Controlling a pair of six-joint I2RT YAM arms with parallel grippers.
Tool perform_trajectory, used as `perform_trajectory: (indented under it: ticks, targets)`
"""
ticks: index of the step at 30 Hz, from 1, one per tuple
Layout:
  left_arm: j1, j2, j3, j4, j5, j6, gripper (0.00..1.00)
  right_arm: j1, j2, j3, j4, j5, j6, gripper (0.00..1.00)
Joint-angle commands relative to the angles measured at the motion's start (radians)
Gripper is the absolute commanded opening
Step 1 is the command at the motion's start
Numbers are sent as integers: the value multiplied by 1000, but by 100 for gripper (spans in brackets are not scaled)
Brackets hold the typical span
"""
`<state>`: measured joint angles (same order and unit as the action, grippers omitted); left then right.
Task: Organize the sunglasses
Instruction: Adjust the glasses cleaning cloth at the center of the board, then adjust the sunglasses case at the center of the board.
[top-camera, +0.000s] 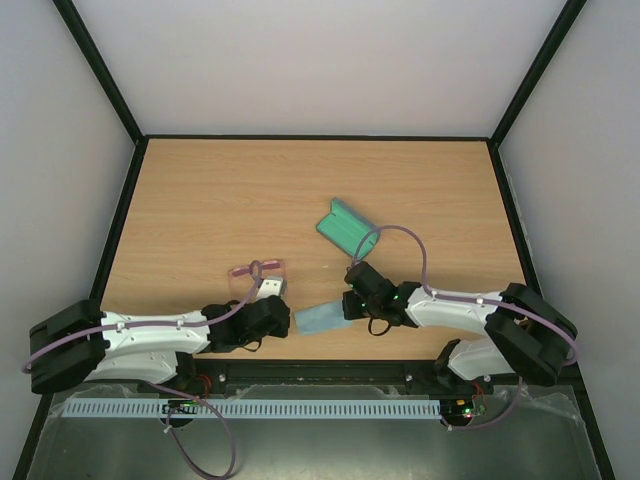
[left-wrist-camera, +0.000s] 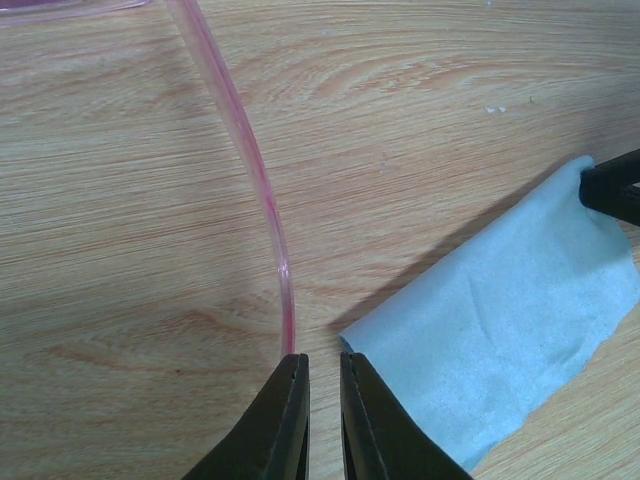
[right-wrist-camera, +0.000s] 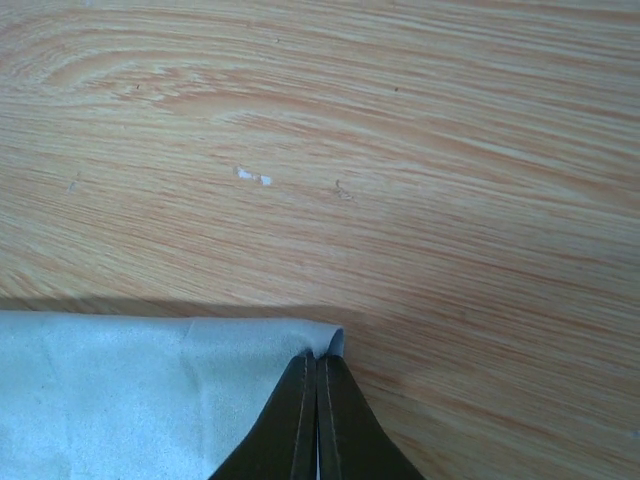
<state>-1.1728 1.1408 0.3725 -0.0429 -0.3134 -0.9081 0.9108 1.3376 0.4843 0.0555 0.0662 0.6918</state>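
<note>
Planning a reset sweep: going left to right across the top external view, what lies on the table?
Sunglasses → light blue cloth → right end effector pinching the cloth's right corner. The green case, farther back, overlaps the cloth's span, so it's left out.

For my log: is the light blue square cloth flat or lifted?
Partly lifted: the right claw is shut on one corner of the light blue square cloth, and the left wrist view shows shadow under it.
</note>
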Motion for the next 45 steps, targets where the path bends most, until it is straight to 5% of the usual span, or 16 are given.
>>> perform_trajectory:
  ticks: [1, 16, 22, 27, 36, 45]
  targets:
    - [5, -7, 6, -3, 0, 13, 12, -3, 9, 28, -50, 47, -9, 1]
    - [25, 14, 20, 5, 13, 32, 13, -34, 20, 75, -70, 63, -51, 6]
    - [87, 11, 48, -11, 29, 77, 29, -97, -66, 131, -153, 118, -98, 33]
    - [164, 14, 87, -20, 66, 138, 43, -214, -23, 227, -186, 131, -146, 46]
    - [232, 48, 154, -42, 119, 214, 44, -267, 239, 425, -232, 179, -165, 49]
    - [247, 55, 140, -22, 144, 222, 42, -267, 299, 402, -222, 194, -157, 33]
